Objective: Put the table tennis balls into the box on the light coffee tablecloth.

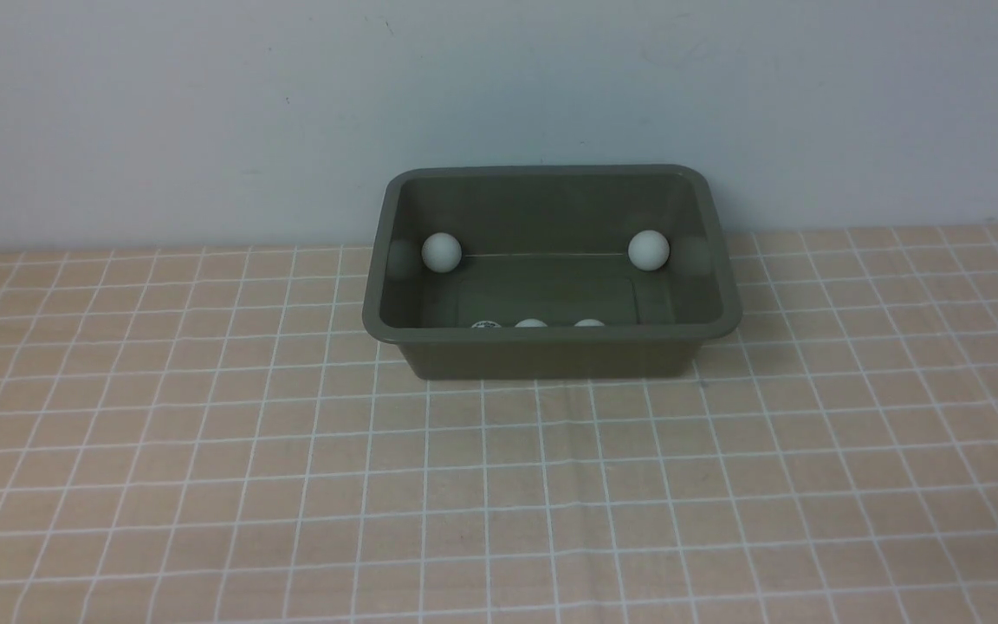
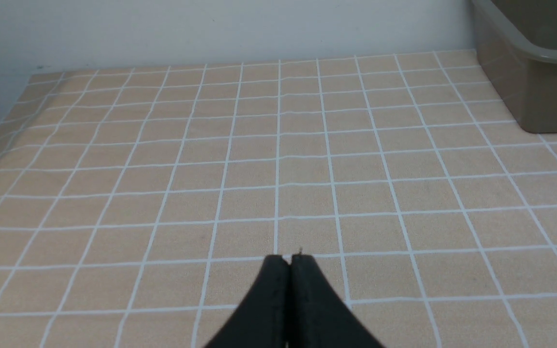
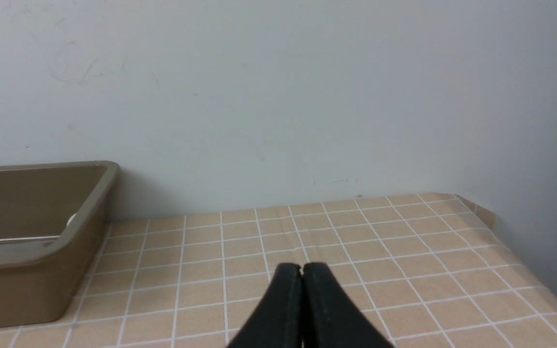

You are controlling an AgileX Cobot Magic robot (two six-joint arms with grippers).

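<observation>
Table tennis balls (image 1: 441, 252): small, matte white, five visible in the front view, all inside the box (image 1: 551, 351). Two against the far wall near the left and right corners, three half hidden behind the near rim. Olive-green plastic tub, rounded corners, flared rim, sloping walls, set toward the back of the light coffee tablecloth (image 1: 499, 503), close to the pale wall (image 1: 204, 104). Wide bare checked cloth in front and on both sides.

Left wrist view: left tool (image 2: 289, 261), black, tips pressed together, nothing pinched, above open cloth; box corner off to one side.

Right wrist view: right tool (image 3: 301, 268) likewise pressed together and empty; box rim nearby, cloth edge dropping away beyond.
</observation>
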